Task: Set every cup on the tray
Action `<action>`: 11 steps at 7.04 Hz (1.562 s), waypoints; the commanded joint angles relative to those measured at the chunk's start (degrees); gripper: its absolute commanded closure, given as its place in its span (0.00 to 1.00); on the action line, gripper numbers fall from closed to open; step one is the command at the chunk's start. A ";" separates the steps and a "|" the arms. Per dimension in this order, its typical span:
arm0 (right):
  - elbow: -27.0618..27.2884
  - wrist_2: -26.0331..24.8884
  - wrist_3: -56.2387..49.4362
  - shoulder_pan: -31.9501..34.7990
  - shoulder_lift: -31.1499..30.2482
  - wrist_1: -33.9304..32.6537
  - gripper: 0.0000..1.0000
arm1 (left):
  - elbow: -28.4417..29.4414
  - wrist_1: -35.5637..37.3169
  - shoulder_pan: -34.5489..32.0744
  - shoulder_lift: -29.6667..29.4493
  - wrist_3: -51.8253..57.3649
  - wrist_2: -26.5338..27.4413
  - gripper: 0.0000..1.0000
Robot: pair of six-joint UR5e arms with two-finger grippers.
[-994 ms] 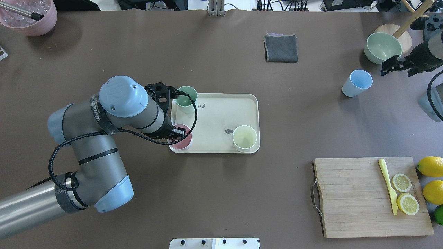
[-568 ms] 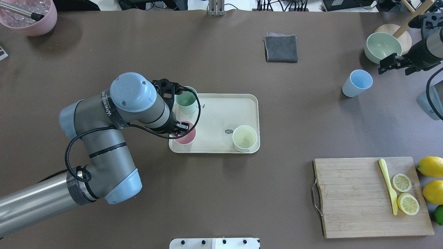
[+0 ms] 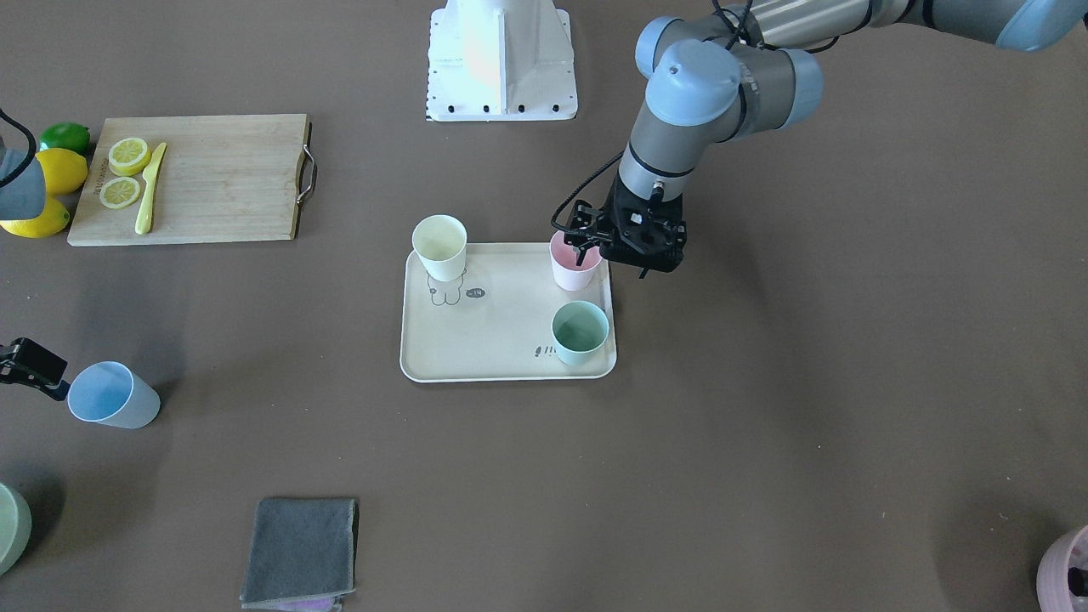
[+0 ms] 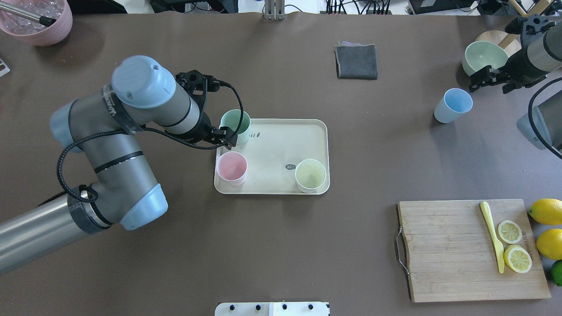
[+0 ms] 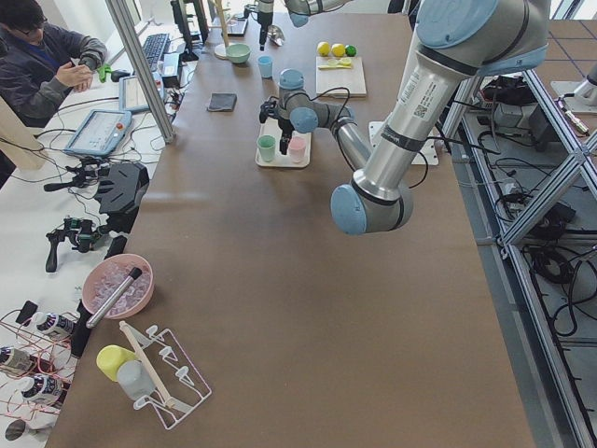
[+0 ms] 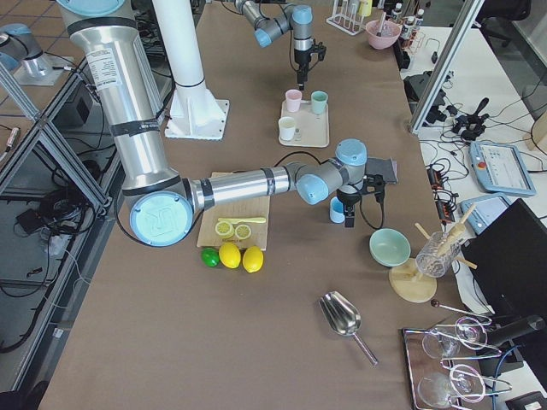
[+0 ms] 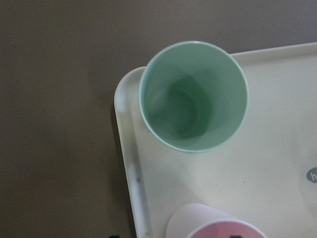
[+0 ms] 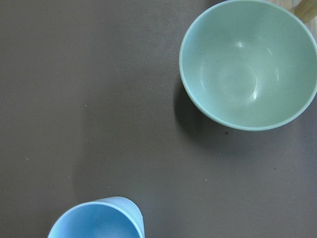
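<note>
- Grey oval bubble (image 4: 290, 166) printed on tray (image 4: 272, 149), just left of pale yellow cup (image 4: 310, 175): reads "hi-".
- Script print (image 4: 255, 134) on tray beside mint green cup (image 4: 235, 126): partly hidden, illegible.
- Black band (image 4: 116, 118) round left arm (image 4: 123, 175): white lettering, starts "WAN", rest unclear.

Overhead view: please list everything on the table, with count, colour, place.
Rectangular tray: one, cream, centre.
Small matte tumblers: four; mint green, pink, pale yellow on tray; light blue off it, right.
Round bowl: one, green, far right.
Folded cloth: one, grey, far middle.
Wooden cutting board: one, near right; holds yellow knife, two lemon slices.
Lemons: two, yellow, beside board; lime: one, green.
Pot: one, pink, far left.
Left gripper: by tray's left edge.
Right gripper: near bowl.
</note>
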 commanded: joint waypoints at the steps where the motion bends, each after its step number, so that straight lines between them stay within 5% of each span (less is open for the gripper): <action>1: -0.65 -0.43 -0.03 -2.25 -0.04 0.27 0.03 | -0.08 0.16 -8.60 3.62 13.16 -6.10 0.02; 2: -0.57 -0.52 -0.03 -2.78 -0.74 0.36 0.54 | 0.10 0.16 -9.07 3.64 13.30 -6.12 0.02; 3: -1.00 -1.21 -0.03 -4.53 -0.40 0.36 0.85 | 0.10 0.16 -9.07 3.64 13.39 -6.12 0.02; 5: -1.80 -1.83 0.58 -5.34 0.22 0.45 1.00 | 0.01 -0.10 -9.07 4.25 13.39 -6.11 0.02; 6: -0.93 -1.83 0.93 -5.34 0.56 0.45 1.00 | 0.01 -0.19 -9.07 4.34 13.39 -6.20 0.02; 9: 2.05 -3.66 22.23 -10.66 8.20 -0.16 1.00 | 0.18 -0.28 -9.07 4.60 13.39 -5.94 0.02; 11: 4.00 -12.94 42.93 -21.37 16.59 -5.48 1.00 | 0.27 0.15 -10.90 5.47 15.39 -6.38 0.02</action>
